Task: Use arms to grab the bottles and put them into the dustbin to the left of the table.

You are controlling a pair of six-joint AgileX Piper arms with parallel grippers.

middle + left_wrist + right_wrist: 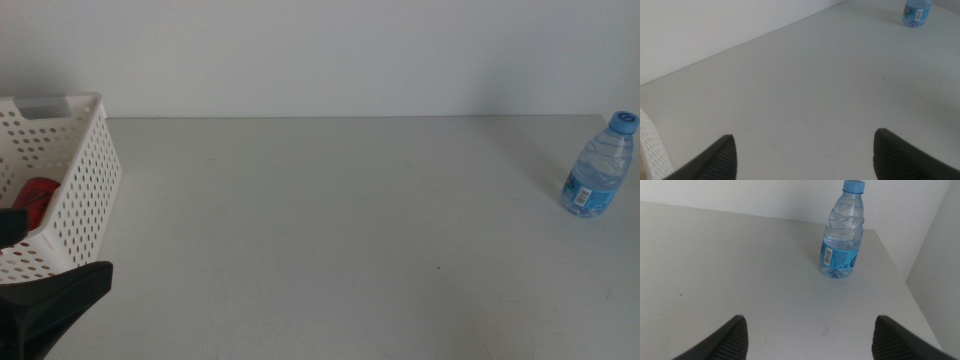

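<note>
Nearest you in the middle view is the left gripper [45, 300], a dark wedge at about 8 o'clock, low beside the dustbin [85, 190]. That white perforated basket sits at 9 o'clock on the table [320, 230], and something red [35, 197] lies inside it — probably the soda can, though only a patch shows. One water bottle [598, 165] stands upright at 3 o'clock, well apart from the basket. No tea bottle is visible anywhere.

Left wrist view: your left gripper [802, 155] has its jaws spread wide with nothing between them. A sliver of the dustbin [650, 145] shows at 8 o'clock, and the water bottle [916, 11] is far off at 1 o'clock.

Right wrist view: your right gripper [807, 337] is likewise spread wide and empty, facing the water bottle [842, 232] at 12 o'clock — near, not touching.

By my reading, you are at the last bottle. Next you would advance the right gripper until the jaws straddle the bottle's body, close, then carry it across to the basket — a long reach, so a handover may be needed.
</note>
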